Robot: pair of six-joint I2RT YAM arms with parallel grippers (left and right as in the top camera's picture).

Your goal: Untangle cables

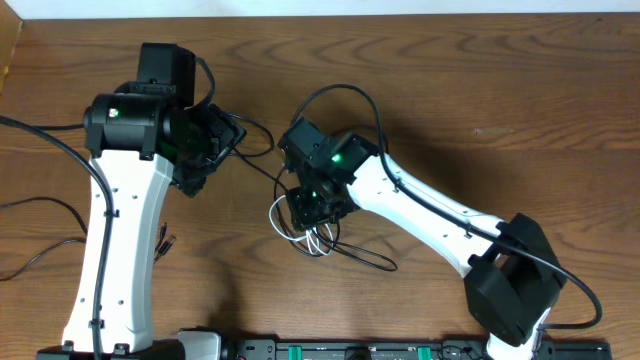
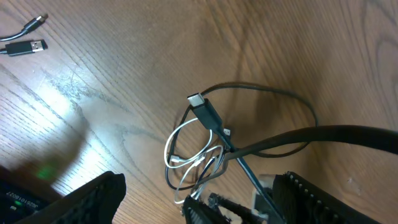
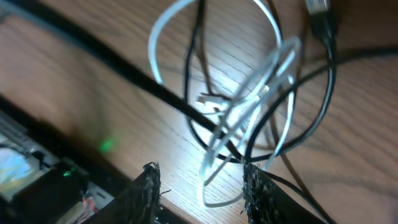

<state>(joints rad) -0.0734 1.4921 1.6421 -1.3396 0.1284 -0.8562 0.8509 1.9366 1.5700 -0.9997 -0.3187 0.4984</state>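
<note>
Wood-grain table [image 1: 480,90] holds some black cables apart at the left and one small knot of cables under the right gripper [image 3: 200,179]: a white cable [image 3: 249,106] in loose loops, threaded by a black cable [image 2: 214,124] with a silver-tipped plug [image 2: 196,99]. Right jaws stand parted astride a white loop, not pinching it; the left gripper [image 2: 205,190], off to the side, gapes on nothing. From above the right wrist hides most of the knot, and a blurred cord [image 3: 124,71] crosses it close up.

Table of mid-brown wood [image 1: 480,80]: darker streaked grain. Thin white cable [image 2: 166,152]: plain white throughout. Thin black cable [image 2: 267,91]: plain black. Its small end plug [image 2: 205,113] is black with a silver tip. My left arm's shell [image 1: 110,230] is white with black joints. A small lamp [image 1: 337,157] glows green on my right wrist.
</note>
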